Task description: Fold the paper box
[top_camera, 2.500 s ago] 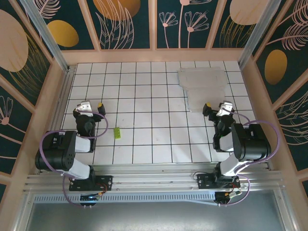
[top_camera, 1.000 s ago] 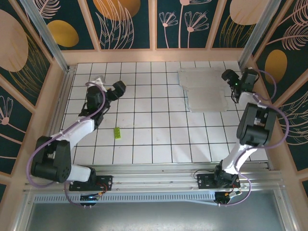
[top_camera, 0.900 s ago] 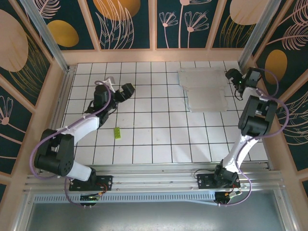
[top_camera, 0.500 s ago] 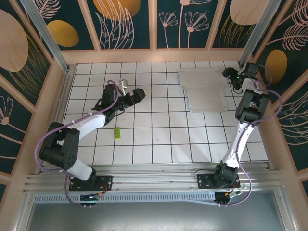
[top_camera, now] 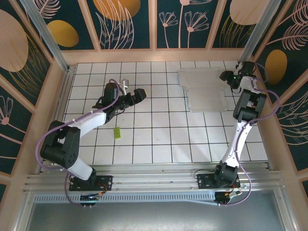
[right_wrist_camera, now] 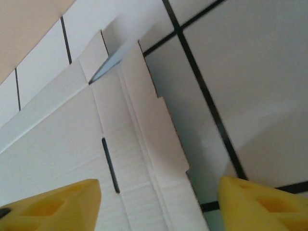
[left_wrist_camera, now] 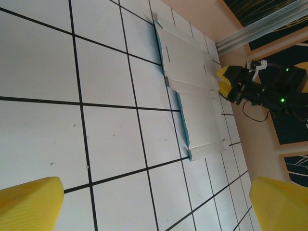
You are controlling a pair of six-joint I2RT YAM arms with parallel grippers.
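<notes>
The paper box (top_camera: 204, 89) lies flat and unfolded in the upper right of the overhead view, whitish face up on the tiled table (top_camera: 159, 139). In the left wrist view a thin cyan rim shows along its near edge. It sits where it sat two and a half seconds ago; no panel has been raised, so by the look of it the folding has yet to begin.

What has changed is the arms. Both were tucked back near the bottom of the frame. Now the right gripper (top_camera: 226, 77) has reached up to the card's right edge, and the left gripper (top_camera: 138, 94) has swung out to the centre-left tiles.

In the right wrist view you see the two yellow fingertips low in the frame, set apart, with the card's notched side flap and a slot running up between them. The jaws are unclenched and pinch nothing that can be seen. Whether they touch the card, you cannot tell.

Your left gripper is spread wide and empty, pointing at the box from well apart, with bare tiles between. The box fills the upper middle of its view.

A small yellow-green scrap (top_camera: 117, 133) lies lower left, clear of both arms.

This reads as the approach: right arm at the flap, left arm waiting well apart.
</notes>
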